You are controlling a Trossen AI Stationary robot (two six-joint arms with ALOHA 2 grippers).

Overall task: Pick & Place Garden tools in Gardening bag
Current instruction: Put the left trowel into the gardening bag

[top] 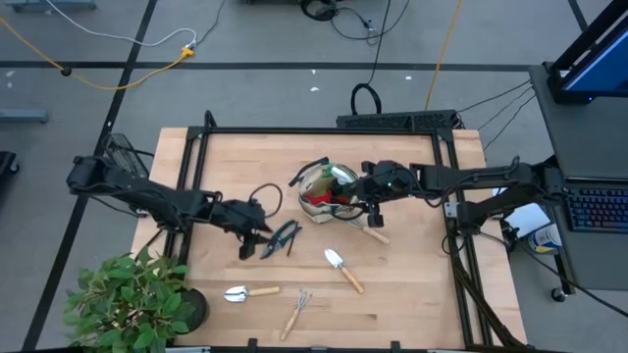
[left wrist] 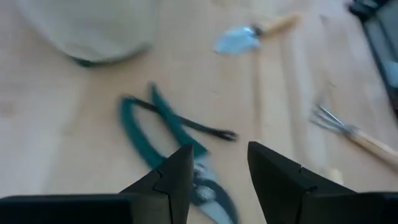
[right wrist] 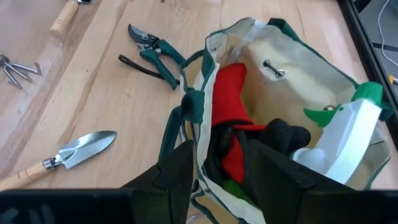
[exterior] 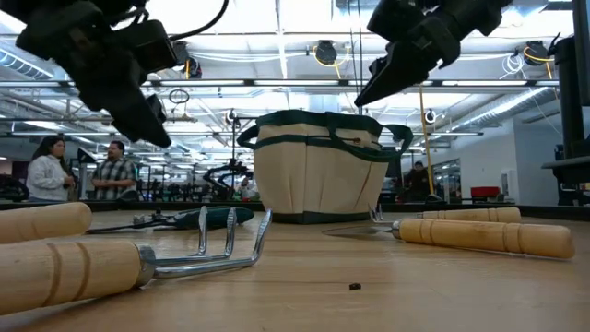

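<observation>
The beige gardening bag (top: 316, 188) with dark green trim stands upright on the table; a red glove (right wrist: 229, 102) and the green-and-white spray bottle (right wrist: 345, 127) lie inside. My right gripper (right wrist: 219, 168) is open just above the bag's rim, also seen in the low view (exterior: 385, 76). The green-handled pruning shears (left wrist: 163, 127) lie flat on the table left of the bag. My left gripper (left wrist: 219, 167) is open above their blade end and clear of the table in the low view (exterior: 140, 115).
Two wooden-handled trowels (top: 343, 269) (top: 249, 292) (top: 374, 233) and a small rake (top: 297, 311) lie on the near half of the table. A leafy potted plant (top: 132, 299) stands at the near left corner. People stand in the room behind (exterior: 83, 171).
</observation>
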